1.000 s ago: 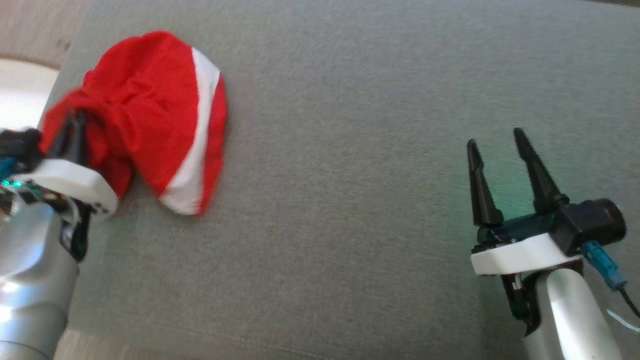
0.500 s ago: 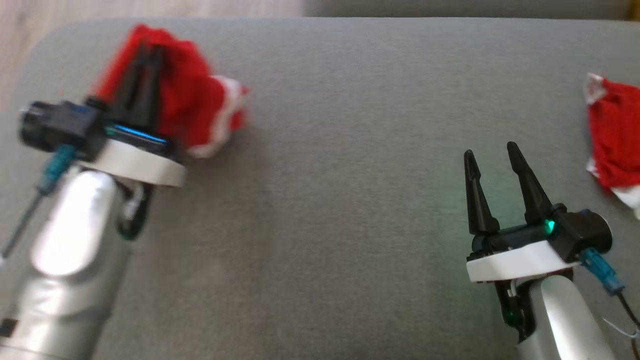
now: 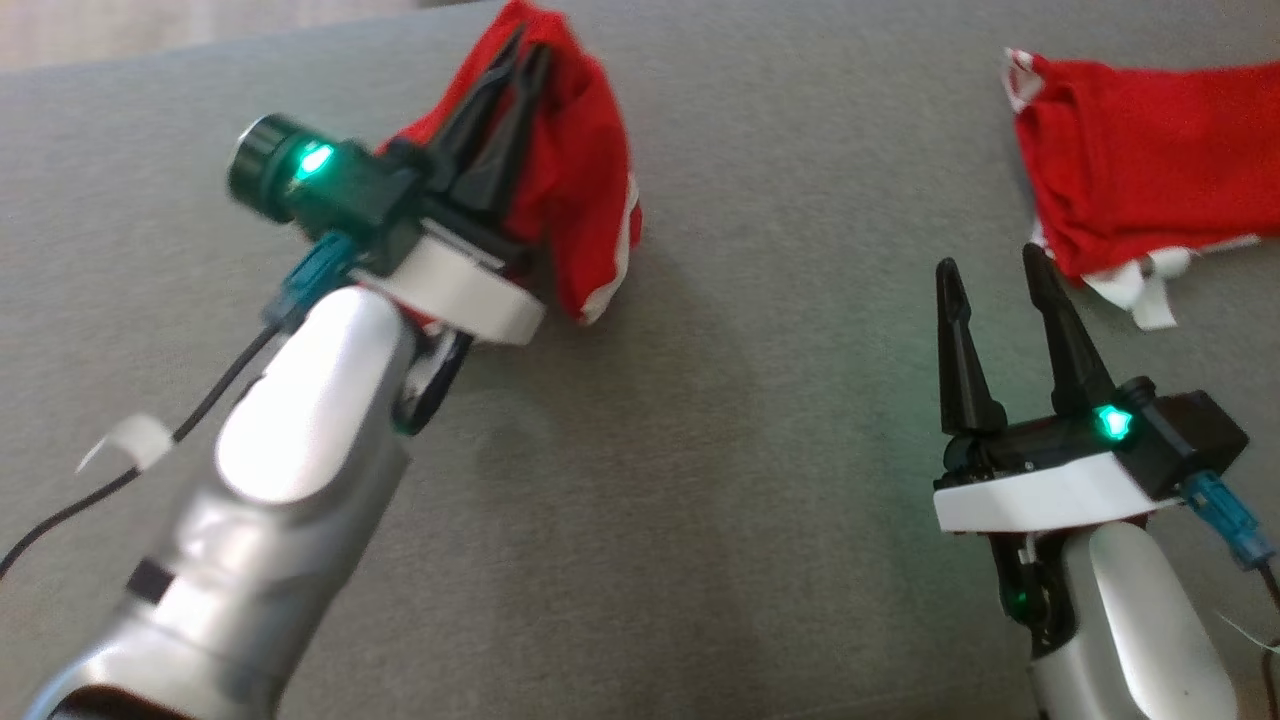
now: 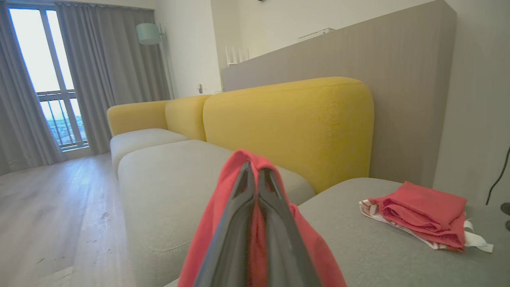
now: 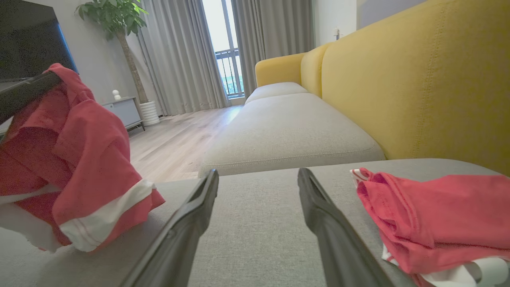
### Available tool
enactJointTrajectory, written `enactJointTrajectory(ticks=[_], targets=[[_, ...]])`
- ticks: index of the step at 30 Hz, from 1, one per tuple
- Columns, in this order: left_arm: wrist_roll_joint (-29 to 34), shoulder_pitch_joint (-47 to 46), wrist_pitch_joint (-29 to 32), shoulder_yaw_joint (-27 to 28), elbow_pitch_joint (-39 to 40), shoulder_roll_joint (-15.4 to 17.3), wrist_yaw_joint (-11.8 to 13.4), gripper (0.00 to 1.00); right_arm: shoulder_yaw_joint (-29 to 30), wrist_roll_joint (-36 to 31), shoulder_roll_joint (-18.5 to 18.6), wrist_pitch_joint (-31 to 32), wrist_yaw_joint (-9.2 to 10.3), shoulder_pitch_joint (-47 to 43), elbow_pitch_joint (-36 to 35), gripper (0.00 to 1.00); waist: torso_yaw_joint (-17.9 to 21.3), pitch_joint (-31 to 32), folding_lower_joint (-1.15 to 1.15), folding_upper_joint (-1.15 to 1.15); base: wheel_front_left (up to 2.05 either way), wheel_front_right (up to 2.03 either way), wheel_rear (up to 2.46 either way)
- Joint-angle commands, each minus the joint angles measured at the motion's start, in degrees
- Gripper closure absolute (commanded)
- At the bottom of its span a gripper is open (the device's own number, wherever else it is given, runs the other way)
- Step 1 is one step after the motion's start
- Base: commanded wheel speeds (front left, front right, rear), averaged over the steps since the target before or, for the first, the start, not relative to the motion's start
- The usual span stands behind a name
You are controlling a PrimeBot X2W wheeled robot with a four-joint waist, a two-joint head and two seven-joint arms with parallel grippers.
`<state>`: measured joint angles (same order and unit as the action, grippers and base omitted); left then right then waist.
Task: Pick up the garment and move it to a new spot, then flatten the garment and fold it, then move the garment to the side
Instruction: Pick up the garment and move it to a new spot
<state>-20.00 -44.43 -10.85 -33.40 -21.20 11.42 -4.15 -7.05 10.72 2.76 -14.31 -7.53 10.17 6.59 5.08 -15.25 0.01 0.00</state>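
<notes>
Head view: left claw sits upper centre-left of the frame, fingers pressed together and pinching the red garment. The garment has white trim and is bunched around the fingers, hanging off them toward the frame's centre. The silver left forearm runs diagonally from the lower left corner up to the claw, with a green light lit on the wrist. All of this is over the grey sofa seat.

Right claw is at lower right, fingers spread wide, pointing up the frame, nothing between them. A second red garment with white trim lies folded on the seat at upper right, just beyond the right claw's fingertips and apart from them.

Left wrist view: both dark fingers rise from bottom centre, tips closed with red cloth caught between them and draped down both sides. The second red garment lies at the right on the seat. A yellow backrest fills the middle; wood floor, grey curtains and a floor lamp are at left.

Right wrist view: the fingers stand apart at bottom centre over bare seat fabric. The held garment hangs at the left edge from the dark left finger, white hem lowest and close to the seat; can't tell if it touches. The second garment is at lower right, just beside the right-hand finger. A potted plant is at upper left.
</notes>
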Motion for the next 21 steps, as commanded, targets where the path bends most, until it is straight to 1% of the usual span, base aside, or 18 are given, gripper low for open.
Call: enactJointTrajectory(ticks=[1,3,7,9,11,16,21], targets=[[0.6,-2.9,-0.1,1.5,1.2,0.6,-0.3,0.86,-1.3,0.5,0.1,-0.7,0.04,1.6,-2.2,0.0,2.1,-1.6,-0.01,0.0,0.0,0.0,0.0],[0.6,-4.0,-0.6,0.9,0.0,-1.2,-0.1,0.0,-1.3,1.0,0.1,-0.7,0.04,1.9,-2.4,0.0,2.9,-2.0,-0.01,0.0,0.0,0.0,0.0],[1.0,-5.4,-1.7,-1.1,-2.4,-3.9,-0.5,0.0,-1.2,1.2,0.1,-0.7,0.04,2.0,-2.2,0.0,3.5,-2.1,-0.01,0.0,0.0,0.0,0.0],[0.8,-5.4,-2.2,-1.4,-3.2,-4.6,-0.7,0.0,-0.8,1.2,0.1,-0.7,0.04,2.0,-2.1,0.0,3.2,-1.9,-0.01,0.0,0.0,0.0,0.0],[0.5,-4.9,-2.7,-1.2,-3.9,-4.5,-0.7,0.0,-0.3,1.2,0.1,-0.7,0.04,1.9,-2.1,0.0,2.5,-1.6,-0.01,0.0,0.0,0.0,0.0],[-0.7,-1.7,-3.7,1.7,-4.4,-2.2,0.4,0.0,0.3,0.5,0.1,-0.7,0.04,1.4,-2.0,0.0,-0.6,0.0,-0.01,0.0,0.0,0.0,0.0],[-2.3,5.4,-4.1,7.0,-1.6,1.1,2.3,0.0,0.9,-0.5,0.1,-0.7,0.04,0.3,-1.7,0.0,-3.9,2.4,-0.01,0.0,0.0,0.0,0.0]])
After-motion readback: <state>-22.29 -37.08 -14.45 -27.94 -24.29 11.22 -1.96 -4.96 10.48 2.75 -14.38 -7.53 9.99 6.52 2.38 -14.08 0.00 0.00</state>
